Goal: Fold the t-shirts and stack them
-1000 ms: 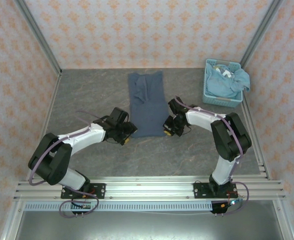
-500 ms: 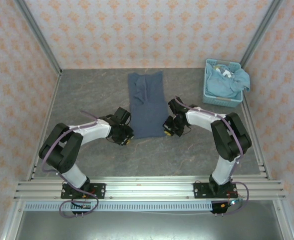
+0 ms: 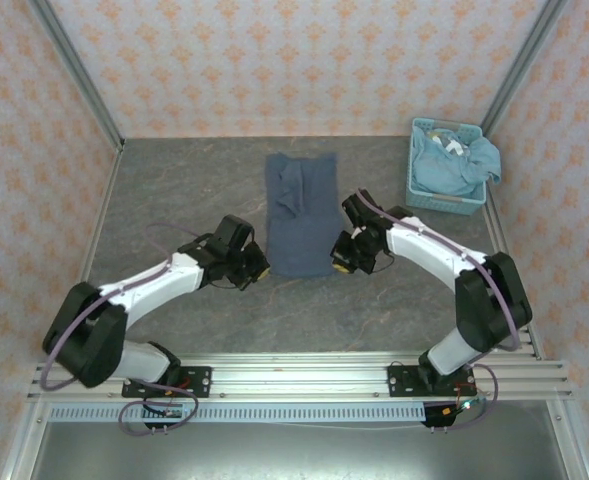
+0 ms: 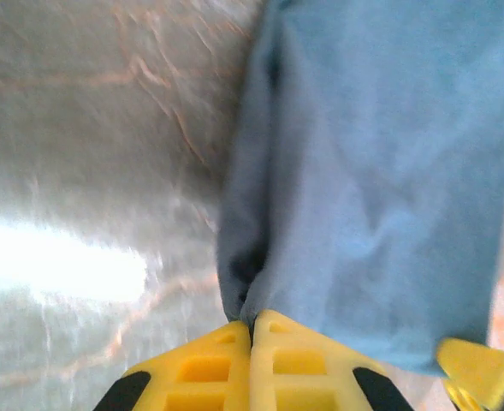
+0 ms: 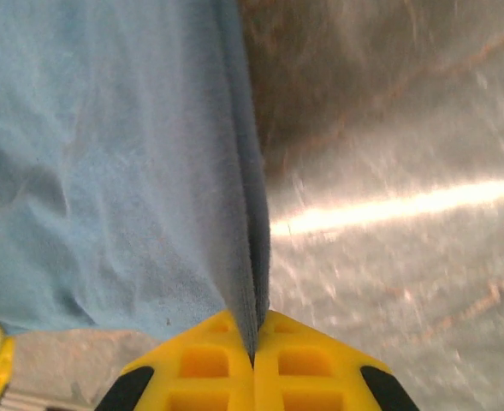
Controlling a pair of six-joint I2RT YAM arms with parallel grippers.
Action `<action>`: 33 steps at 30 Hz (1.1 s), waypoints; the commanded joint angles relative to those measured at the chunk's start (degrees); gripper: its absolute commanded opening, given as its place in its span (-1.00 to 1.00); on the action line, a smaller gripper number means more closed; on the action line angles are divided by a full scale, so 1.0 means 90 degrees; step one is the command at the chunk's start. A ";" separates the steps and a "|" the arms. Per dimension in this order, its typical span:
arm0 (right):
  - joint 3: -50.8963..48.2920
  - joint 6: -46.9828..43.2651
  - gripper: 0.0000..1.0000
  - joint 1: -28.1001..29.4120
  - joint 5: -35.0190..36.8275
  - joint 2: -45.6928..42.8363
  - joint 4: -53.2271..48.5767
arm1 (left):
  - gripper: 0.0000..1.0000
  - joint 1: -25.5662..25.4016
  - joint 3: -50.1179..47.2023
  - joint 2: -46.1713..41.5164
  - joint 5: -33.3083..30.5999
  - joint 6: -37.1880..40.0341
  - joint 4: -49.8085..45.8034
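T-shirt (image 3: 299, 215), dark slate-blue, lies lengthwise in the middle of the bench (image 3: 174, 200), folded narrow. The left claw (image 4: 252, 327) and right claw (image 5: 253, 347) each pinch a near corner, fingers closed on cloth. It looks light, thin and limp — likely to sag and slip, so grip the doubled edges.

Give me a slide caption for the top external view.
Left gripper and right gripper each pinch a near corner of the dark slate-blue t-shirt on the table; lighter shirts fill the basket.
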 commanded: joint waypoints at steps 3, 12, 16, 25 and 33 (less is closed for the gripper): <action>-0.0259 -0.0218 -1.00 0.0327 -0.0418 -0.0837 -0.1377 | -1.00 -0.0238 -0.0220 -0.1026 0.0606 0.0685 -0.1462; -0.0145 0.0480 -1.00 0.0454 -0.0868 -0.2282 -0.2292 | -1.00 -0.0585 -0.0183 -0.2793 0.1124 0.0432 -0.1537; 0.0430 0.0745 -1.00 0.0449 -0.0647 -0.2444 -0.2668 | -1.00 -0.0592 0.0396 -0.2982 0.0604 0.0295 -0.1531; 0.1463 0.0732 -1.00 -0.0099 -0.0413 -0.1718 -0.2863 | -1.00 -0.0530 0.1683 -0.1811 0.0015 0.0508 -0.1615; 0.1722 0.0411 -1.00 -0.0803 -0.0888 -0.0433 -0.2289 | -1.00 0.0011 0.2536 -0.0380 -0.0298 0.0560 -0.1759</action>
